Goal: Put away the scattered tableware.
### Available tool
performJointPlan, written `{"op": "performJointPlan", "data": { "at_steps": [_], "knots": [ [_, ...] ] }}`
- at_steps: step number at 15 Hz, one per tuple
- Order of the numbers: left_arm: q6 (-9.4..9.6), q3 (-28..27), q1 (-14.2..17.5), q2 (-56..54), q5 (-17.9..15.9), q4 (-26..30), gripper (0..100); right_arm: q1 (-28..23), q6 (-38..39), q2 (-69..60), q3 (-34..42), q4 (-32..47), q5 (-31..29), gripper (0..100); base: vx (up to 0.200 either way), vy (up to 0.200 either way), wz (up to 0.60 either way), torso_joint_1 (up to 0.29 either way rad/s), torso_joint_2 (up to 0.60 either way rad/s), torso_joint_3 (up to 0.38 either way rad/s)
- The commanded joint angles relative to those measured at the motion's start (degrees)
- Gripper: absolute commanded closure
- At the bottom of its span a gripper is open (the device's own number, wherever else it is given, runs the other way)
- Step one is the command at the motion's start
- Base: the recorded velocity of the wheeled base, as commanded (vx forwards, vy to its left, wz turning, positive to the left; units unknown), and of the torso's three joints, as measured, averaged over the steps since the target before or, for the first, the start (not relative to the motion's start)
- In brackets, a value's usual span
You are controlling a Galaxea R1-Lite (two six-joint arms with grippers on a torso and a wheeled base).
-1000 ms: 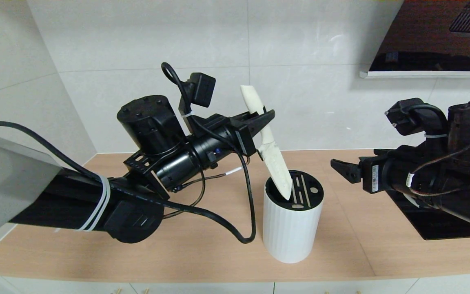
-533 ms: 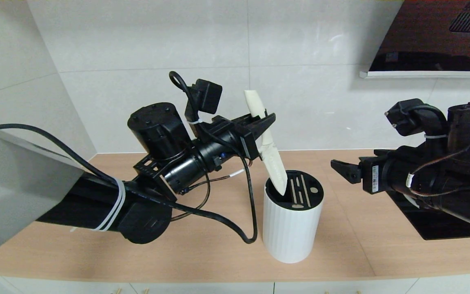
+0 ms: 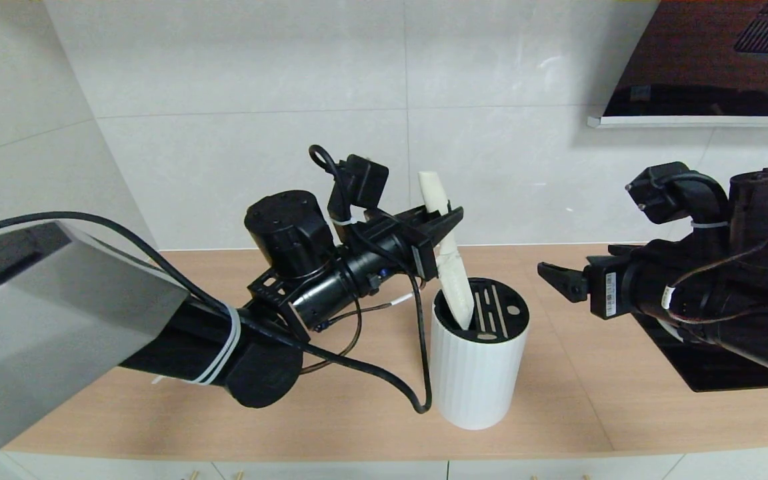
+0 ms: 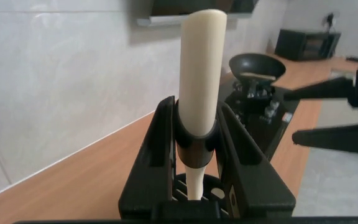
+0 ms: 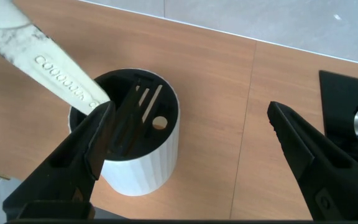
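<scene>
Clamping the white knife (image 3: 455, 280) by its handle, the left gripper (image 3: 447, 223) holds the blade tip at the slotted top of the knife block (image 3: 477, 373), which stands mid-worktop (image 3: 557, 400) near the front edge. Light, stiff and probably brittle, the knife is best held at the handle and lowered straight. The right gripper (image 3: 556, 280) hangs with its jaws spread beside the block, by the hob (image 3: 711, 367).

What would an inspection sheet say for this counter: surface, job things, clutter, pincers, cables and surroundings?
Surface: light wooden countertop.
Job's things: white knife, tilted, blade tip inside the top of the white slotted holder.
Clutter: nothing seen.
Pincers: left pincer shut on the knife's handle above the holder; right pincer open and empty, beside the holder.
Cables: black cable loops down from the left arm beside the holder.
Surroundings: tiled wall, range hood, cooktop.
</scene>
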Motion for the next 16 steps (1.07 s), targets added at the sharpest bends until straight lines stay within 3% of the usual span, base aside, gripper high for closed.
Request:
{"op": "performJointPlan", "data": {
  "at_steps": [1, 5, 16],
  "knots": [
    [0.86, 0.0, -1.3, 2.6, 0.6, -0.7, 100, 0.4, 0.0, -0.1, 0.3, 0.0, 0.0, 0, 0.000, 0.000, 0.00, 0.000, 0.00, 0.000],
    [2.97, 0.0, -2.9, 3.1, 1.1, -1.2, 100, 0.4, 0.0, -0.1, 0.3, 0.0, 0.0, 0, 0.000, 0.000, 0.00, 0.000, 0.00, 0.000],
    [3.50, -1.5, -3.9, 8.6, 2.1, -1.3, 100, 0.4, 0.0, 0.1, 0.4, 0.0, 0.0, 0, 0.000, 0.000, 0.00, 0.000, 0.00, 0.000]
  ]
}}
